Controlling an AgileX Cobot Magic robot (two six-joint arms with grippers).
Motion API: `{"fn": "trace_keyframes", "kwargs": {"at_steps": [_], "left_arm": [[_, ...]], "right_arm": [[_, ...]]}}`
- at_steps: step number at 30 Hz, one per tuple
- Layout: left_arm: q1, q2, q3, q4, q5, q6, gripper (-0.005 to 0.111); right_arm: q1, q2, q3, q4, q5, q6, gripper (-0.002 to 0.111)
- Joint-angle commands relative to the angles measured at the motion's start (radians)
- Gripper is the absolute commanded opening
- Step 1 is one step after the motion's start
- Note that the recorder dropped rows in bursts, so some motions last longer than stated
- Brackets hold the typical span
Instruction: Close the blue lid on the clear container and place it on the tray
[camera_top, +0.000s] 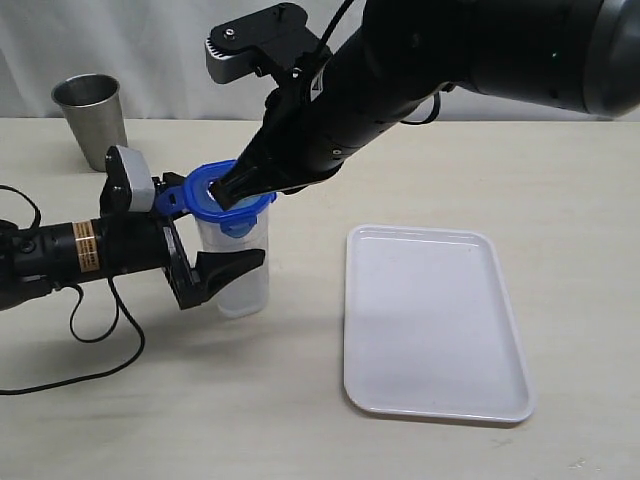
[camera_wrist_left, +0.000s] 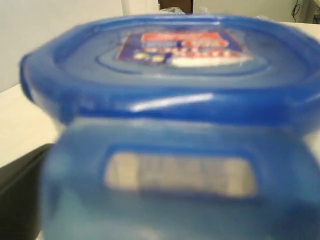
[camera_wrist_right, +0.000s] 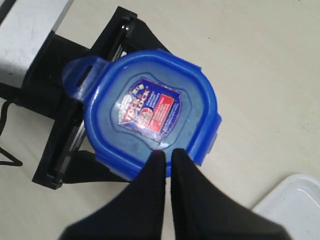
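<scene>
Your right gripper's (camera_wrist_right: 167, 157) jaws are together, tips on the blue lid (camera_top: 240, 218), left of centre in the exterior view. Push straight down, then snap each tab (one flares toward the left arm). The left gripper (camera_top: 225, 262) straddles the clear container (camera_top: 243, 292); whether it clamps, I cannot tell. The tray (camera_top: 430, 330) lies lower right.

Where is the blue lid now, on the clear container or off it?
On. The blue lid sits over the mouth of the upright clear container; one tab sticks out, so fully snapped shut: cannot tell.
</scene>
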Motion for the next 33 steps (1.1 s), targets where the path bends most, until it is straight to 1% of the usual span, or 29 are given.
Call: {"fn": "trace_keyframes", "kwargs": {"at_steps": [1, 5, 14, 28, 29, 30, 31, 33], "left_arm": [[0.002, 0.042, -0.003, -0.02, -0.007, 0.02, 0.1], [0.002, 0.057, -0.003, -0.02, -0.014, 0.025, 0.1], [0.002, 0.09, -0.003, -0.028, -0.014, 0.093, 0.1], [-0.004, 0.09, -0.003, -0.033, -0.014, 0.093, 0.099], [-0.004, 0.09, -0.003, -0.042, -0.014, 0.093, 0.097], [-0.004, 0.09, -0.003, -0.044, -0.014, 0.093, 0.092], [-0.004, 0.09, -0.003, -0.044, -0.014, 0.093, 0.084], [-0.004, 0.09, -0.003, -0.039, -0.014, 0.093, 0.062]], "right_arm": [[-0.005, -0.008, 0.002, -0.008, 0.005, 0.004, 0.004], [-0.005, -0.008, 0.002, -0.008, 0.017, 0.002, 0.004], [-0.005, -0.008, 0.002, -0.008, 0.024, 0.0, 0.004], [-0.005, -0.008, 0.002, -0.008, 0.024, -0.005, 0.004], [-0.005, -0.008, 0.002, -0.008, 0.024, -0.005, 0.004], [-0.005, -0.008, 0.002, -0.008, 0.024, -0.005, 0.004], [-0.005, -0.008, 0.002, -0.008, 0.024, -0.005, 0.004], [-0.005, -0.008, 0.002, -0.008, 0.024, -0.005, 0.004]]}}
